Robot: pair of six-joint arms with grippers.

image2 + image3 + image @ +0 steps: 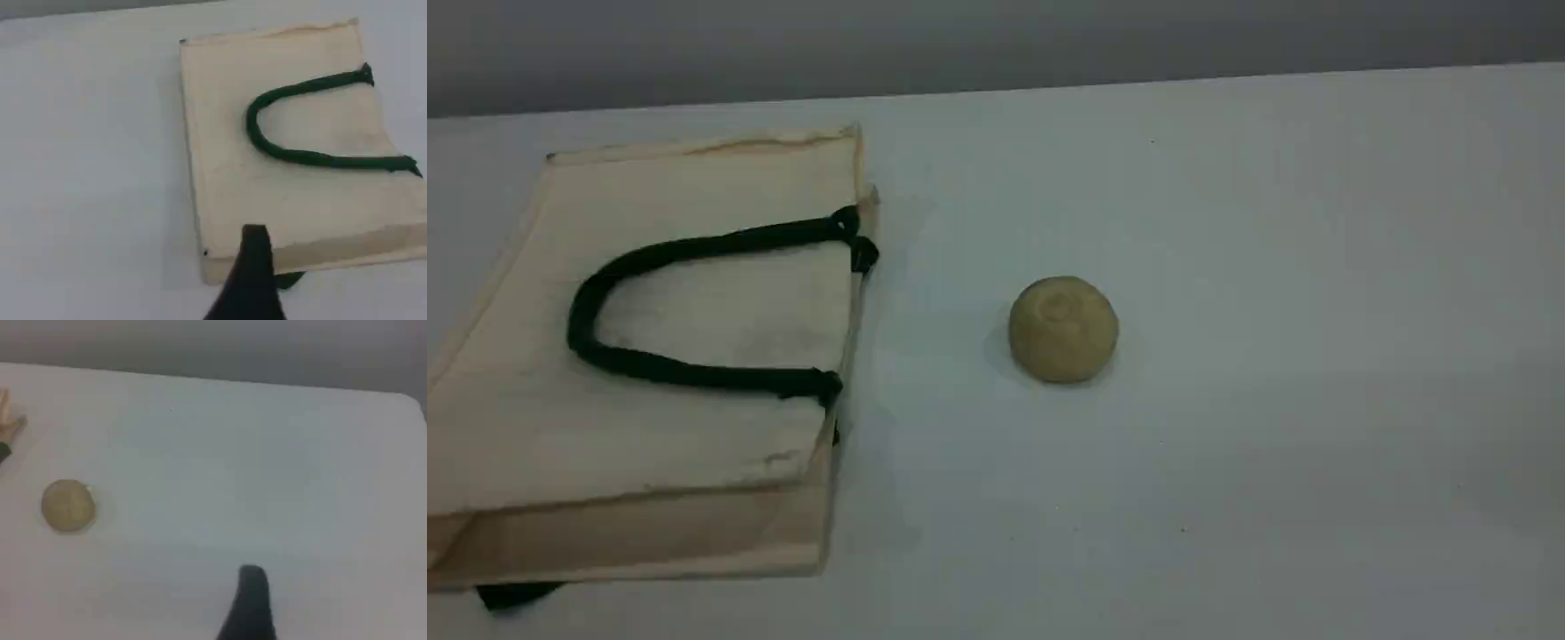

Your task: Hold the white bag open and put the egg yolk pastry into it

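Note:
The white bag (694,196) lies flat on the left of the table, its mouth edge turned right toward the egg yolk pastry (1064,329). Its dark rope handle (694,375) rests looped on top. The pastry sits alone on the table, a hand's width right of the bag. In the left wrist view the bag (287,200) lies just beyond one dark fingertip (255,253) of my left gripper, apart from it. In the right wrist view the pastry (68,506) is far left of my right gripper's fingertip (252,587). Both grippers hold nothing. Neither arm appears in the scene view.
The white table (1316,356) ends at a far edge against a grey wall. A dark piece of a second handle (516,594) pokes out under the bag's near left corner. A corner of the bag (10,420) shows at the right wrist view's left edge.

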